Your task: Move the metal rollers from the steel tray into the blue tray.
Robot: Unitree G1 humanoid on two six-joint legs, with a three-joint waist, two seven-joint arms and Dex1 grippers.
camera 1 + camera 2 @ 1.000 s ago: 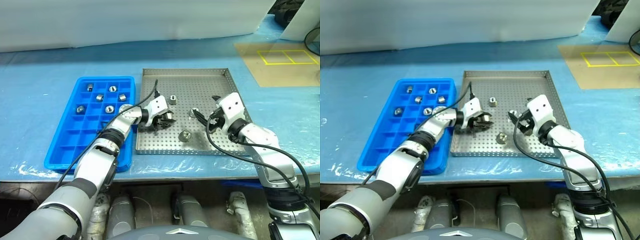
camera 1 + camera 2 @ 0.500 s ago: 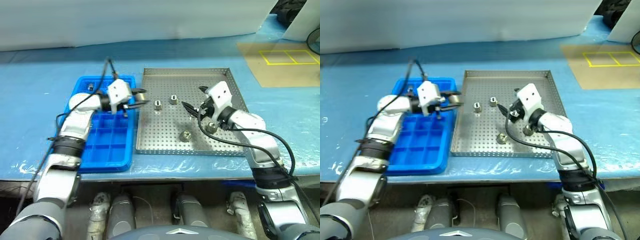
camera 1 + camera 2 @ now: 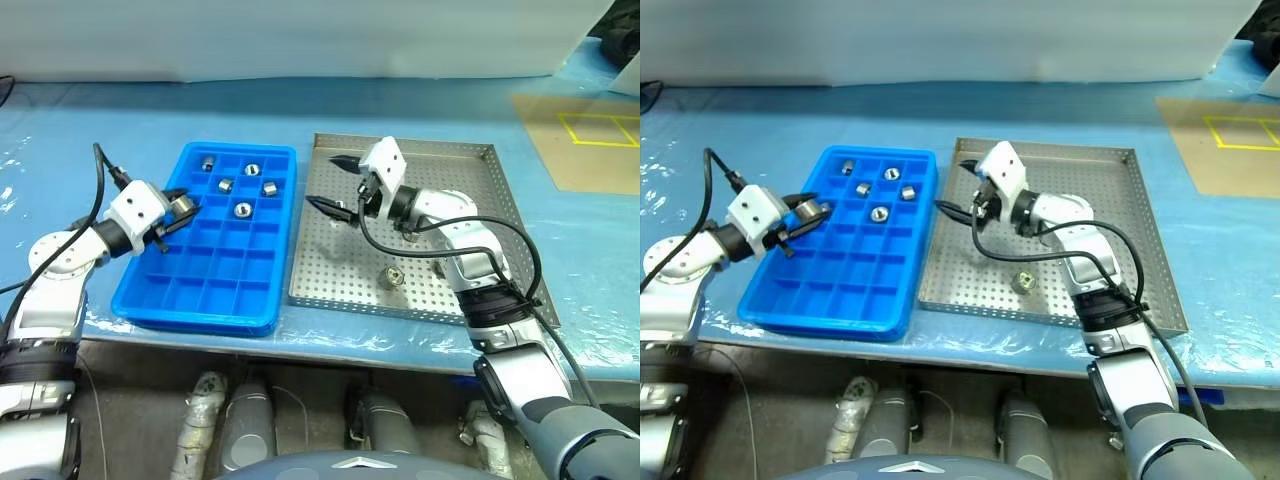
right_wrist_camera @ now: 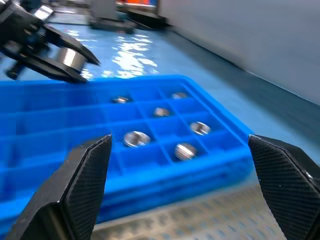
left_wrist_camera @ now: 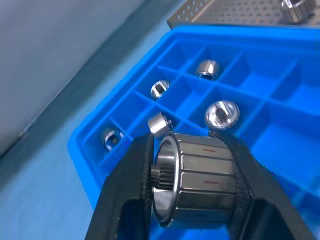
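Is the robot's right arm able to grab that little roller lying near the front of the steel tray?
Probably yes. The right gripper is open, empty and above the steel tray, with nothing between it and the roller.

You've got the blue tray [image 3: 215, 290] lying flat, just beside the steel tray [image 3: 470, 290] on its left, long sides running parallel. Your blue tray is a grid of small square pockets, and five rollers [image 3: 243, 209] sit in the far rows, one per pocket, some on their sides, some hole-up. A sixth roller [image 5: 192, 180], shiny with a faceted wall and a toothed bore, is pinched on its side in the left gripper [image 3: 178, 211], above the blue tray's left rim. Over on your steel tray, perforated and low-rimmed, one roller [image 3: 392, 277] sits near the front edge.
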